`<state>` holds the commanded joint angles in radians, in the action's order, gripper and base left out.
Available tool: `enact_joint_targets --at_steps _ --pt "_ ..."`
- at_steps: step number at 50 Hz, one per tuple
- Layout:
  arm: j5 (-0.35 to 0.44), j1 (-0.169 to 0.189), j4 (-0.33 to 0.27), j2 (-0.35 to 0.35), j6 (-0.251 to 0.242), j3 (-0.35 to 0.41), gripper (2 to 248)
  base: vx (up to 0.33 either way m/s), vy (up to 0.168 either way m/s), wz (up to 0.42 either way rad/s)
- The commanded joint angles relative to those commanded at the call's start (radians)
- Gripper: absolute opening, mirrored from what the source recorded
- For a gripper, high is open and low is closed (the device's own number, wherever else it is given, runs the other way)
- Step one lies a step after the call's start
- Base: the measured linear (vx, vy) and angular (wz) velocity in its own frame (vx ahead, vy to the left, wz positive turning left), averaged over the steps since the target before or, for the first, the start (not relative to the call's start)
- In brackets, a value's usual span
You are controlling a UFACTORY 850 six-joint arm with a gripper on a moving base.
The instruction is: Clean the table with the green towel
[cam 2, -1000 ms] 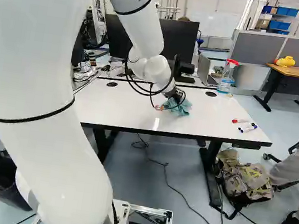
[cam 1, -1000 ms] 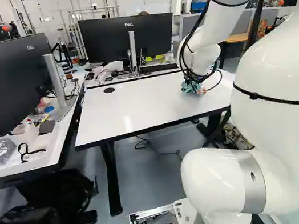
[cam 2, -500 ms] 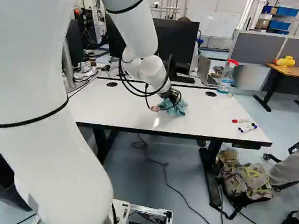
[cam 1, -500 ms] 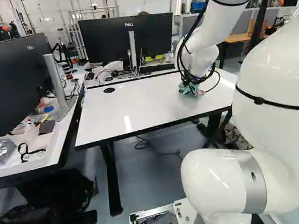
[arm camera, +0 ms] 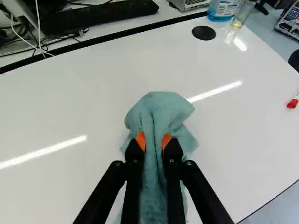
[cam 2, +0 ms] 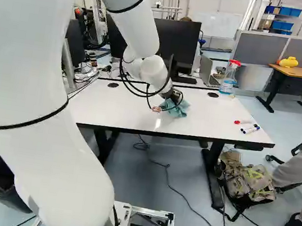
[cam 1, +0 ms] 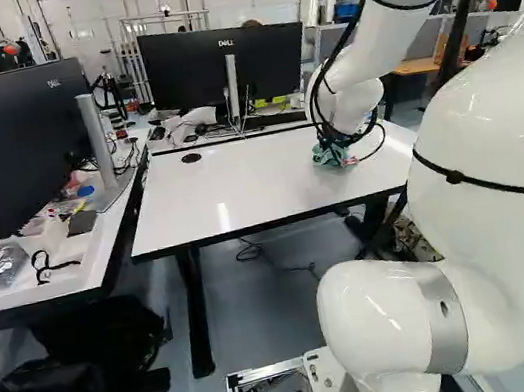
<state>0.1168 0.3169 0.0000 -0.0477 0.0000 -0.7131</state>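
Worktop [cam 2: 127, 116]: white top, dark edging; extends under the pincer [cam 2: 176, 97] and to both sides of it.
Pincer: one, black, two fingers, low over the worktop; in the wrist view, the pincer [arm camera: 153, 143] is clenched on the green towel [arm camera: 161, 109], orange pads pressing it from two sides.
Green towel: one, blue-green cloth, bunched; part bulges ahead of the fingertips, part runs back between and under the fingers, its folds lying on the worktop.
Arm [cam 2: 71, 152]: one, white, black straps; rises behind the pincer, with black cables [cam 2: 138, 93] looped beside the pincer.
Round black insets: two, flush in the worktop; one [arm camera: 203, 32] ahead and to the right of the pincer, one [cam 2: 113, 85] to its left.
Marker pens [cam 2: 250, 129]: small group, red and blue caps, on the worktop, right of the pincer.
Spray bottle [cam 2: 229, 79]: one, red head, blue liquid; ahead and to the right of the pincer, with a clear glass [arm camera: 243, 14] just beside it.
Keyboard [arm camera: 100, 15]: one, black, beyond the worktop's far edge, ahead and to the left of the pincer.
Monitor [cam 1: 268, 58]: one, black, beyond the pincer.
Backpack [cam 2: 249, 181]: one, camouflage pattern, on the floor, right of the pincer.
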Motion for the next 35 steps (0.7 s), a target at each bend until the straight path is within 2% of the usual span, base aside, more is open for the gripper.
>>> enact_joint_targets --at_steps 35 --pt "0.000 -0.119 0.000 0.088 0.000 0.002 55 0.000 0.000 0.000"
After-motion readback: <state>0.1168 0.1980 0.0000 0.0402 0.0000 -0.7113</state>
